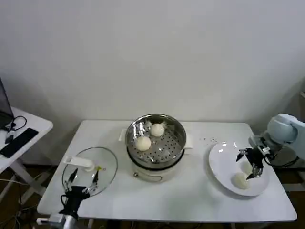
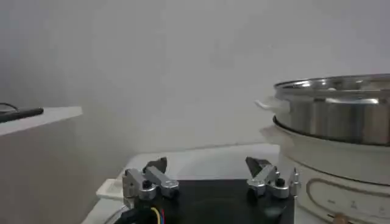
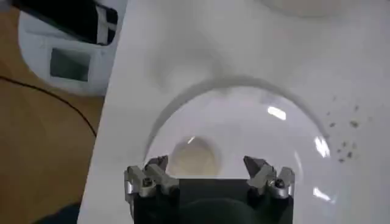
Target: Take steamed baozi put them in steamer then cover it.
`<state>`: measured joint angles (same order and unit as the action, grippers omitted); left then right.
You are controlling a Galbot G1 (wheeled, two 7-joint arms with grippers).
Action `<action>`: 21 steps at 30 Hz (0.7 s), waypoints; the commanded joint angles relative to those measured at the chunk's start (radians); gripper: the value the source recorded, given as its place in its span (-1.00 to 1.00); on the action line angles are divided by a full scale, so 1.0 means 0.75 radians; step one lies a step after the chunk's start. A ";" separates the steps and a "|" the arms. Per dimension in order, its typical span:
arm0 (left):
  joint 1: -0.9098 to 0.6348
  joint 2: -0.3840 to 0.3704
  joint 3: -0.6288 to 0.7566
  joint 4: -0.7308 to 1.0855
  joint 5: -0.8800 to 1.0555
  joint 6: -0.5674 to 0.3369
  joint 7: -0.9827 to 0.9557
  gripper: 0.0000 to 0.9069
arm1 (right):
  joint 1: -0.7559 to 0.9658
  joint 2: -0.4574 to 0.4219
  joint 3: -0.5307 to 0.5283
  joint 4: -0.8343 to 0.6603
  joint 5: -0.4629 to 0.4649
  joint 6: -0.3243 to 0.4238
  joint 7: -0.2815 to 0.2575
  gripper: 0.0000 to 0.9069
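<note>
The steamer (image 1: 155,138) stands uncovered mid-table on its white pot base, with two baozi inside (image 1: 143,142) (image 1: 157,129). On the white plate (image 1: 224,160) at the right lies one baozi (image 1: 240,180); a second (image 1: 246,167) is partly hidden under my right gripper (image 1: 251,164). That gripper hangs open just above the plate, and the right wrist view shows a baozi (image 3: 192,158) between its spread fingers (image 3: 206,164), untouched. The glass cover (image 1: 90,169) with its white knob (image 1: 78,162) lies left of the steamer. My left gripper (image 1: 82,181) is open at the cover's near edge, facing the back wall.
A side desk (image 1: 24,125) with a black keyboard stands off the table's left. The table's front edge runs close beside the plate (image 3: 244,122), with a white device (image 3: 67,58) on the floor below. Small dark specks dot the table between steamer and plate.
</note>
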<state>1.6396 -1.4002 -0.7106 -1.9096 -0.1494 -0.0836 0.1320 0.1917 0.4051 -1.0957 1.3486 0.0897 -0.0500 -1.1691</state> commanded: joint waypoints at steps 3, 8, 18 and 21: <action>0.019 -0.004 0.008 -0.041 -0.063 0.031 -0.001 1.00 | -0.305 0.042 0.238 -0.139 -0.205 0.058 0.013 1.00; 0.020 -0.004 -0.001 -0.041 -0.061 0.029 -0.001 1.00 | -0.317 0.091 0.246 -0.184 -0.202 0.059 0.015 1.00; 0.028 -0.009 -0.004 -0.023 -0.074 0.026 -0.003 1.00 | -0.314 0.174 0.252 -0.228 -0.183 0.055 0.022 1.00; 0.026 -0.007 -0.004 -0.027 -0.090 0.031 -0.002 1.00 | -0.320 0.182 0.251 -0.232 -0.182 0.054 0.021 1.00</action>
<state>1.6596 -1.4060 -0.7140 -1.9256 -0.1924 -0.0674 0.1301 -0.0172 0.5090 -0.9344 1.2021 -0.0259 -0.0156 -1.1547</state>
